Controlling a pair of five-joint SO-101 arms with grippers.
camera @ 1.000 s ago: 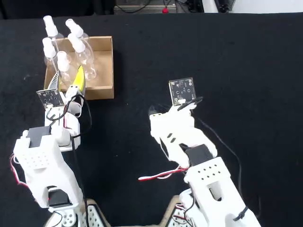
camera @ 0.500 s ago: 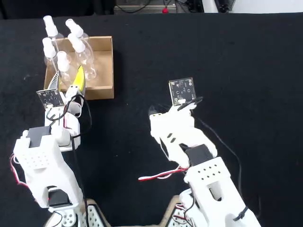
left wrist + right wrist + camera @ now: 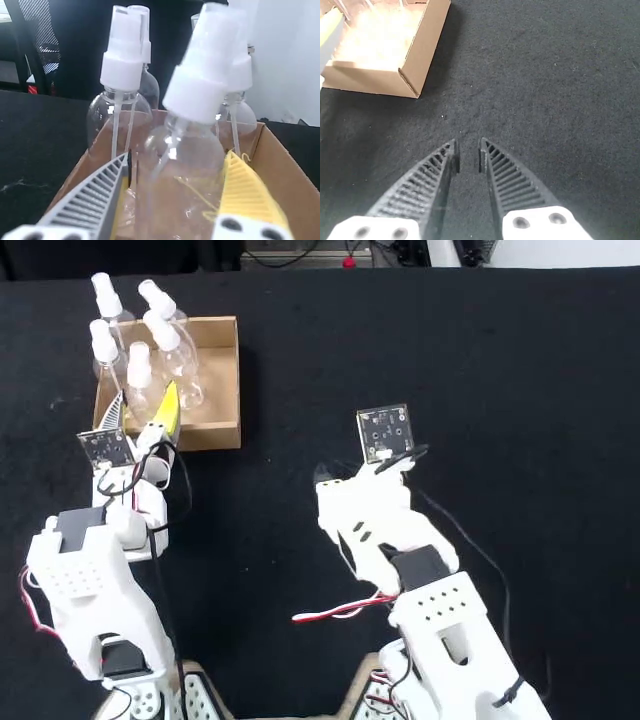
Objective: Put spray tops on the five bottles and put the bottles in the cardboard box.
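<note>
Bottles (image 3: 172, 345), five of them, clear plastic with white spray tops (image 3: 103, 285), all stand together in the shallow brown cardboard box (image 3: 222, 375) at the far left of the black cloth-covered table (image 3: 450, 360). From where I stand, the left gripper (image 3: 147, 390) reaches in over the box's near wall. Its grey ribbed finger (image 3: 115, 412) and yellow finger (image 3: 168, 405) are open on either side of the body of the nearest bottle (image 3: 138, 365). Seen from the left wrist, that bottle (image 3: 185, 170) is tilted rather than upright, with the yellow finger (image 3: 245, 195) on one side and the grey one (image 3: 90, 200) on the other. The other four bottles crowd just behind it, inside the cardboard walls (image 3: 280, 160).

The right gripper (image 3: 322, 477) sits near the middle of the table, well apart from the box. Its two dark ribbed fingers (image 3: 432, 175) are only narrowly parted, with nothing between them and bare black cloth (image 3: 545, 75) underneath. A corner of the box (image 3: 427, 45) lies farther off from its tips (image 3: 468, 147).
</note>
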